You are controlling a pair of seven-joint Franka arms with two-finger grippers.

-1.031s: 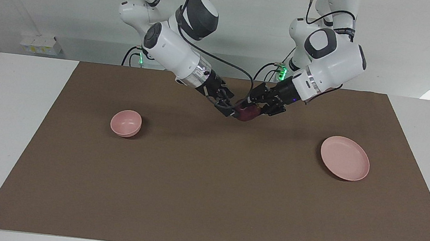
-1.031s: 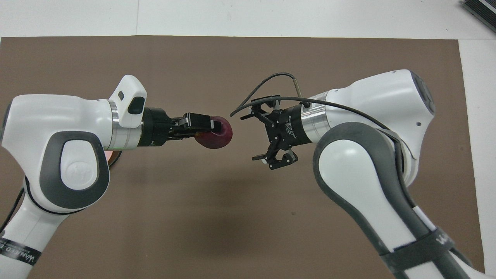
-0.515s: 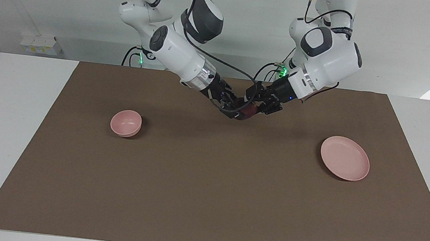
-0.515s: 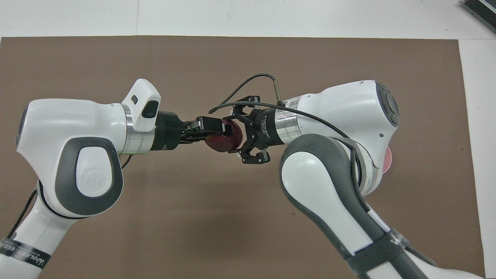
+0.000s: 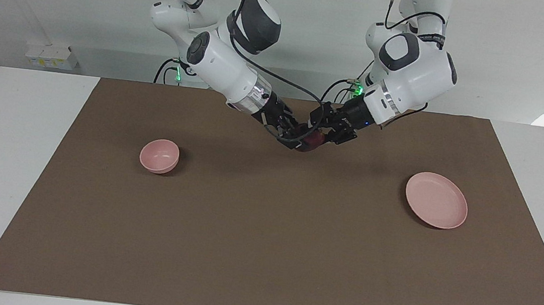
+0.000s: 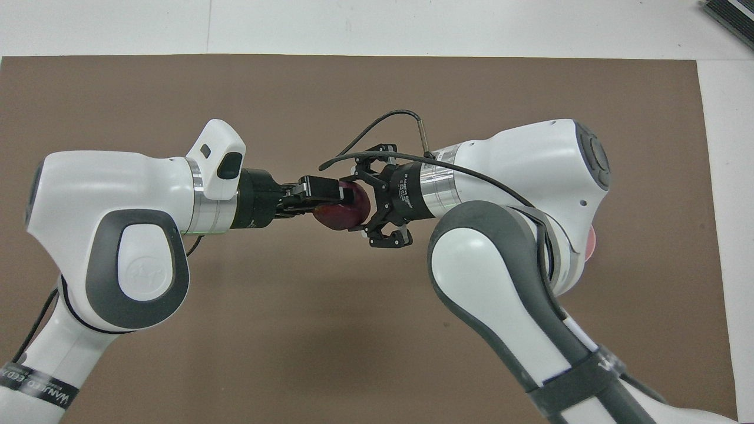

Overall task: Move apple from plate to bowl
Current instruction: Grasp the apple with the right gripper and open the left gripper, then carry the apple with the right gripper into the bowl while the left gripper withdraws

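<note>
The dark red apple [image 5: 311, 141] is held in the air over the middle of the brown mat, in the part nearer to the robots. My left gripper [image 5: 320, 137] is shut on it; in the overhead view [image 6: 330, 200] one finger lies across the apple [image 6: 347, 209]. My right gripper [image 5: 299, 143] is open, its jaws on either side of the apple's other end [image 6: 355, 203]. The pink plate [image 5: 436, 200] lies bare toward the left arm's end. The small pink bowl [image 5: 159, 156] stands toward the right arm's end; overhead only a sliver of the bowl [image 6: 589, 241] shows past the right arm.
A brown mat [image 5: 261, 252] covers most of the white table [image 5: 7, 170]. In the overhead view the left arm hides the plate. A small white box [image 5: 52, 56] sits off the table by the wall.
My right gripper has moved in from a gap beside the apple to straddle it. The left gripper brought the apple slightly toward it. Both have barely moved in the last half second.
</note>
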